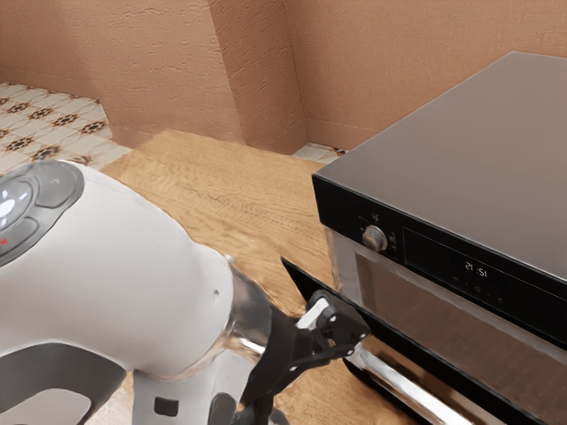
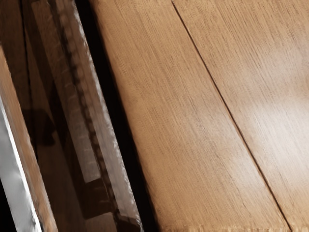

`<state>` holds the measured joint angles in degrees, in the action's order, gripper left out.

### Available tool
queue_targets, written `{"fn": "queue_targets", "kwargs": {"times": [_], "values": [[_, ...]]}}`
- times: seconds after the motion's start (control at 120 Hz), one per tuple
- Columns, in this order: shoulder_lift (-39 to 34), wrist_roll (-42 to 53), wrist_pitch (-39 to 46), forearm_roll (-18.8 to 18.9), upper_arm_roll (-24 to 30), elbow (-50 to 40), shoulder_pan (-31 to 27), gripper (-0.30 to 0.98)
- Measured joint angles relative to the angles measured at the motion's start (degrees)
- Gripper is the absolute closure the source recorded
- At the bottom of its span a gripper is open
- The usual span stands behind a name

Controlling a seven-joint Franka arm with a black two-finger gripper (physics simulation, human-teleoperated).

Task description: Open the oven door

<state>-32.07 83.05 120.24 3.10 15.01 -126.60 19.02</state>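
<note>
**Oven door (image 1: 303, 280) leans ajar**

On the wooden table (image 1: 230, 195), the oven (image 1: 461, 133) stands at the exterior view's right. Its door tips outward at the front, top edge clear of the body, long axis slanting from far left to near right. The handle (image 1: 416, 391) runs alongside, the gripper (image 1: 345, 343) at its far-left end; how wide the claw stands, I cannot tell.

In the exterior view I can read 21:51, in pale digits on the display (image 1: 476, 268) at the front of the oven (image 1: 461, 146). The small signs around its knob (image 1: 374, 238) and the faint marks under the digits are too small for me to read. On the arm's (image 1: 133, 274) grey pad (image 1: 58, 188) I make out a red cross (image 1: 3, 241).
</note>
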Motion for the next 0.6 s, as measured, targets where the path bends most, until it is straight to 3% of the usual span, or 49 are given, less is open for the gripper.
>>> {"fn": "queue_targets", "kwargs": {"times": [0.058,0.092,0.108,0.142,0.175,0.233,0.308,0.342,0.375,0.408,0.45,0.475,0.533,0.6], "values": [[-17.0,-0.1,-0.2,-0.3,0.1,-13.8,5.9,0.01],[-28.7,-0.5,-1.6,-0.5,2.8,-21.4,13.2,0.01],[-33.6,-1.0,-3.1,-0.4,6.8,-23.0,19.0,0.01],[-38.9,-2.8,-7.9,3.2,13.6,-17.3,34.9,0.01],[-37.2,-4.8,-13.9,9.8,17.6,-5.0,46.7,0.0],[-26.4,-7.6,-24.0,23.6,11.2,19.3,54.4,0.0],[-20.5,-10.7,-32.9,35.3,0.3,31.0,57.4,0.0],[-16.0,-12.1,-35.5,38.9,-9.3,37.0,57.5,0.0],[-7.0,-13.8,-37.6,42.0,-22.3,45.7,57.1,0.0],[5.3,-15.7,-38.9,41.1,-40.0,56.0,57.1,0.0],[15.2,-19.1,-39.4,33.4,-62.3,61.0,56.9,0.0],[18.3,-21.8,-39.5,28.6,-71.6,60.5,56.7,0.0],[22.0,-27.8,-38.4,20.8,-82.5,55.6,56.4,0.0],[23.6,-34.0,-36.9,15.2,-87.0,52.1,56.1,0.0]]}}
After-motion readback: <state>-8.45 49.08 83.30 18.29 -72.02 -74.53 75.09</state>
